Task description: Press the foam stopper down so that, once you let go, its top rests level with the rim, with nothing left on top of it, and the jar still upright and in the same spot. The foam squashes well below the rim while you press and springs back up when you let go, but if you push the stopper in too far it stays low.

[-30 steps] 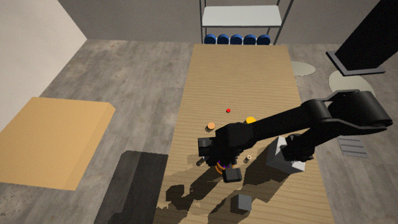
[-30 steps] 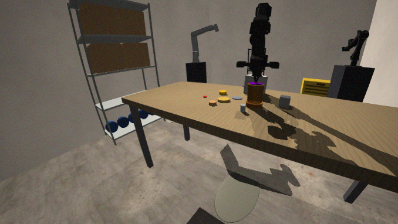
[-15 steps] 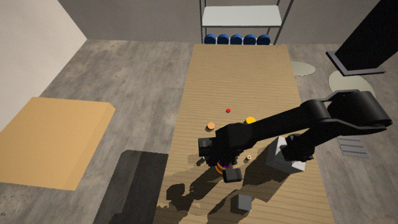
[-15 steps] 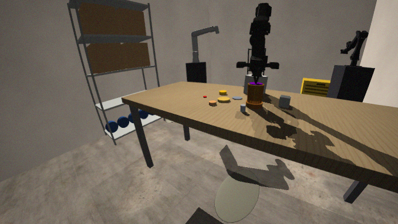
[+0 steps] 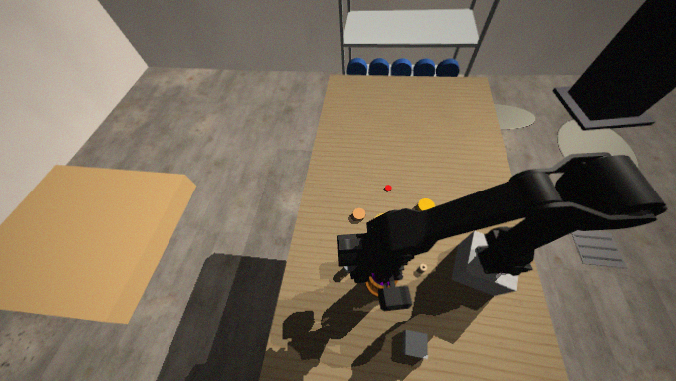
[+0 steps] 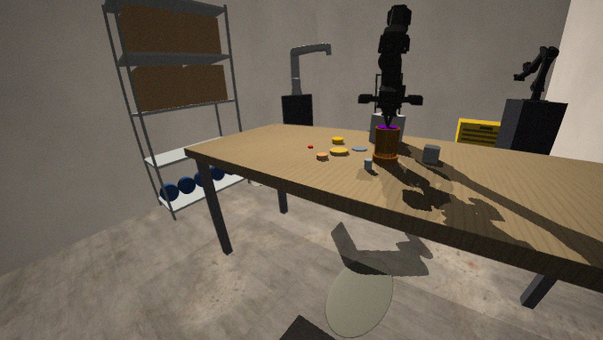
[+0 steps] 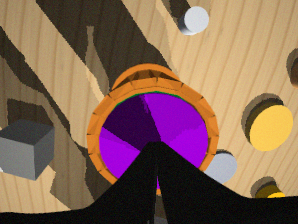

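An orange-brown jar (image 6: 386, 145) stands upright on the wooden table, holding a purple foam stopper (image 7: 154, 129) (image 6: 388, 127) whose top shows at the rim. My gripper (image 7: 155, 148) is shut with nothing between its fingers, and its tips point straight down onto the middle of the stopper. In the side view the fingertips (image 6: 388, 122) touch the stopper's top at about rim level. From above, my arm hides most of the jar (image 5: 375, 286).
Near the jar lie a grey cube (image 6: 430, 154), a small grey cylinder (image 6: 368, 164), a grey-blue disc (image 6: 359, 149), yellow discs (image 6: 339, 151), an orange disc (image 6: 322, 156) and a small red dot (image 6: 310, 146). My grey base block (image 5: 480, 265) stands to the right.
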Controlling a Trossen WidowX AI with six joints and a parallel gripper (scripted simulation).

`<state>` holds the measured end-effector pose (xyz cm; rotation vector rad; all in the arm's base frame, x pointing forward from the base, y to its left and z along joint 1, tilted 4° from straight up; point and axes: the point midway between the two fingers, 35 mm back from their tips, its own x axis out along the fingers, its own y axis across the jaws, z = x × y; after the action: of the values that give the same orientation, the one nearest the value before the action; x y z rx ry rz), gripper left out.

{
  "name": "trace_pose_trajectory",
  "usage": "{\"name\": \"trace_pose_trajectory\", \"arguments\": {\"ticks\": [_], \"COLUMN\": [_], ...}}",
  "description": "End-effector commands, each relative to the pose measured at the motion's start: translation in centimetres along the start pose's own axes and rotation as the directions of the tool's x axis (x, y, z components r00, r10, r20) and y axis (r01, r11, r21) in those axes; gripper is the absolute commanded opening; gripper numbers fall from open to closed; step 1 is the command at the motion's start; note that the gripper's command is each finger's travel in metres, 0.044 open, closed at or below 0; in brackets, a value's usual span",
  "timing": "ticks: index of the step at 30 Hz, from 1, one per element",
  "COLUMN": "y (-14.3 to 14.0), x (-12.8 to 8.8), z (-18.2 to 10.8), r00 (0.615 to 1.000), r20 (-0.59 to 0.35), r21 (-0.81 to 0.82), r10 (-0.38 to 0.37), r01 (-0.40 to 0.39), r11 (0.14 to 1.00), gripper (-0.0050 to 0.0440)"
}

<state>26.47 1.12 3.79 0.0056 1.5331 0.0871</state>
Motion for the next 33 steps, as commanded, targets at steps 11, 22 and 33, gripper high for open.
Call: {"name": "trace_pose_trajectory", "arguments": {"ticks": [11, 22, 33], "y": [0.08, 0.08, 0.08], "x": [-0.26, -0.1, 0.05], "z": [0.18, 0.12, 0.07], "r00": [1.0, 1.0, 1.0], "r20": [0.02, 0.02, 0.02], "r21": [0.001, 0.001, 0.001], "r10": [0.003, 0.003, 0.003], "r01": [-0.003, -0.003, -0.003], "r11": [1.0, 1.0, 1.0], "gripper": [0.0, 0.0, 0.0]}}
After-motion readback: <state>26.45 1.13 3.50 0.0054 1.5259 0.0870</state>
